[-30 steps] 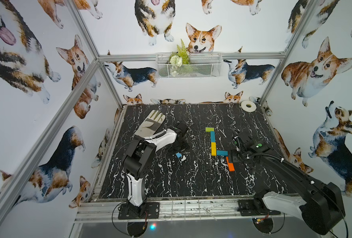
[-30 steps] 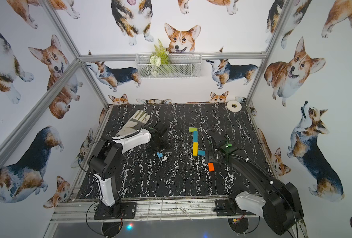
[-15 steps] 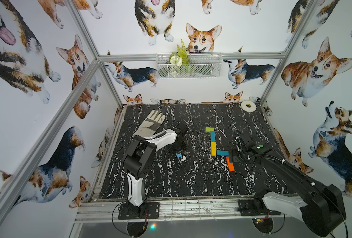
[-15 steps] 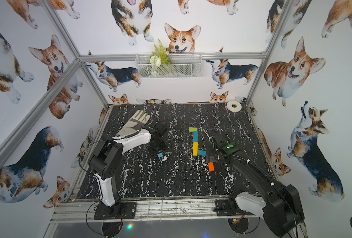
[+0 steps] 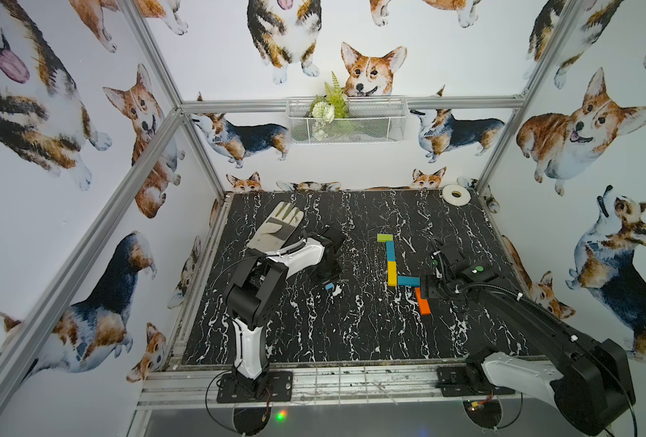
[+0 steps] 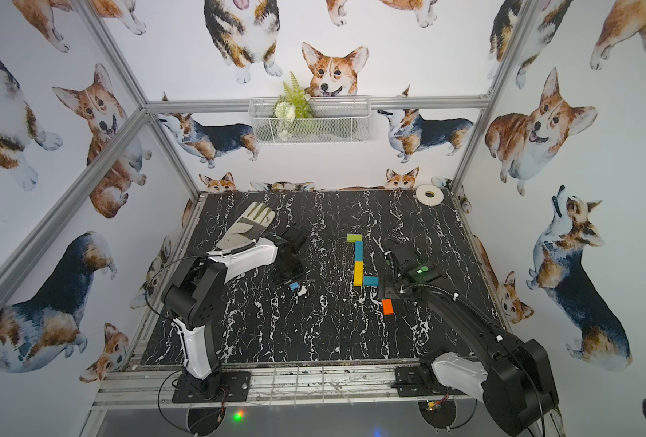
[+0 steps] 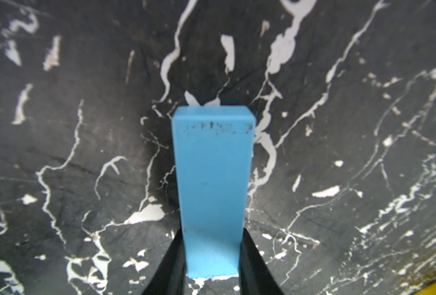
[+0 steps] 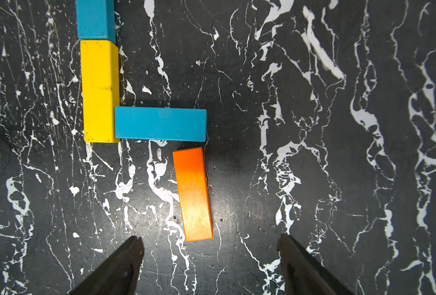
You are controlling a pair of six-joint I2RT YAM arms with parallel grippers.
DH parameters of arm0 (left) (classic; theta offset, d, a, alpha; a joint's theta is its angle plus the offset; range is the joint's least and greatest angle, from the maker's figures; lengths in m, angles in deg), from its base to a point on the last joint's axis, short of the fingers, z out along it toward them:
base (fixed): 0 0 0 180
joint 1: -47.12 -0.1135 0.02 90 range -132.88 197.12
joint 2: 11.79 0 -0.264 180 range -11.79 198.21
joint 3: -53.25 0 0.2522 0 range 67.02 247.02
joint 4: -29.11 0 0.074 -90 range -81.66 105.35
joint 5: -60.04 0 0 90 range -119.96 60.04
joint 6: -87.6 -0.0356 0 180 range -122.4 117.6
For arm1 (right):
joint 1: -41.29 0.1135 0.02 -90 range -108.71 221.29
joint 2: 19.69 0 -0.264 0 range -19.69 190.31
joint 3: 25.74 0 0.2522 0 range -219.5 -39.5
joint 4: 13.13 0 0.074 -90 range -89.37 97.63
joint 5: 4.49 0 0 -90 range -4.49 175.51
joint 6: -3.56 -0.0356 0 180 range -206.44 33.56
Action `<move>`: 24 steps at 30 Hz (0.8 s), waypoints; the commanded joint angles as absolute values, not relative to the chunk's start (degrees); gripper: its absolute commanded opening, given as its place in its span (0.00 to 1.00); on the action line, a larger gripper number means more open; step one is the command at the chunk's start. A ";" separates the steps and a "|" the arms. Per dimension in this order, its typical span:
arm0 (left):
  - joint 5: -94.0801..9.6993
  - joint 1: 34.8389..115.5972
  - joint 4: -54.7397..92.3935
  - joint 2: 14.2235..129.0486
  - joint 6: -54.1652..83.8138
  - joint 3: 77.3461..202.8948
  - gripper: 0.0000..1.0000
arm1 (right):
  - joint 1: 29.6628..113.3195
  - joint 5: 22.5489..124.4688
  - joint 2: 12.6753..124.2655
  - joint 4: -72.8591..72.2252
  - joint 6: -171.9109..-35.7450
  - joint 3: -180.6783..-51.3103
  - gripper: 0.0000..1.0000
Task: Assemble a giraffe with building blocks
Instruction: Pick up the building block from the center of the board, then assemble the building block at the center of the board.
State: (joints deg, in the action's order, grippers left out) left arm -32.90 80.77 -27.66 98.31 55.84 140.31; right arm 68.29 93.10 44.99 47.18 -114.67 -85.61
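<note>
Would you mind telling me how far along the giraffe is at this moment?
Done: the green head, teal neck block, yellow neck block and teal body lie joined. The orange leg lies slightly tilted below the body's end, the right gripper open near it. In hand: the left gripper is shut on the light-blue block. Left: setting that block down as the other leg.

Both top views look steeply down from the front over the whole counter (image 5: 351, 333). Wrist cameras face the counter at close range: left on a blue block (image 7: 211, 178), right on an orange block (image 8: 193, 194), each also in both top views.
</note>
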 commanded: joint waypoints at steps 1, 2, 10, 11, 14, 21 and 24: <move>-34.25 80.76 -27.42 98.14 55.17 139.58 0.14 | 68.17 93.59 43.06 46.26 -114.30 -85.56 0.88; -34.57 80.78 -27.21 97.87 54.42 139.44 0.08 | 68.09 93.60 42.85 46.25 -114.30 -85.65 0.88; -28.55 88.06 -34.03 92.18 35.80 146.20 0.00 | 66.55 94.82 40.45 47.49 -114.66 -86.73 0.87; -29.09 89.47 -34.74 91.90 33.60 146.99 0.00 | 66.05 94.81 40.25 47.77 -114.55 -87.15 0.87; -32.04 93.46 -36.01 92.72 29.30 148.89 0.00 | 64.19 95.00 39.81 48.42 -113.81 -88.08 0.87; -38.03 101.00 -37.27 100.04 23.84 153.82 0.00 | 56.26 91.83 38.48 49.32 -112.05 -89.32 0.88; -36.99 103.92 -39.29 103.77 22.84 157.96 0.00 | 52.35 89.22 38.14 49.47 -111.26 -89.69 0.88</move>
State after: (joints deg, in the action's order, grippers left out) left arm -36.73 101.86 -35.77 101.13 26.29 154.67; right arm 54.89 92.43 38.52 48.53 -112.27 -89.00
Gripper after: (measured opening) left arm 0.295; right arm 0.877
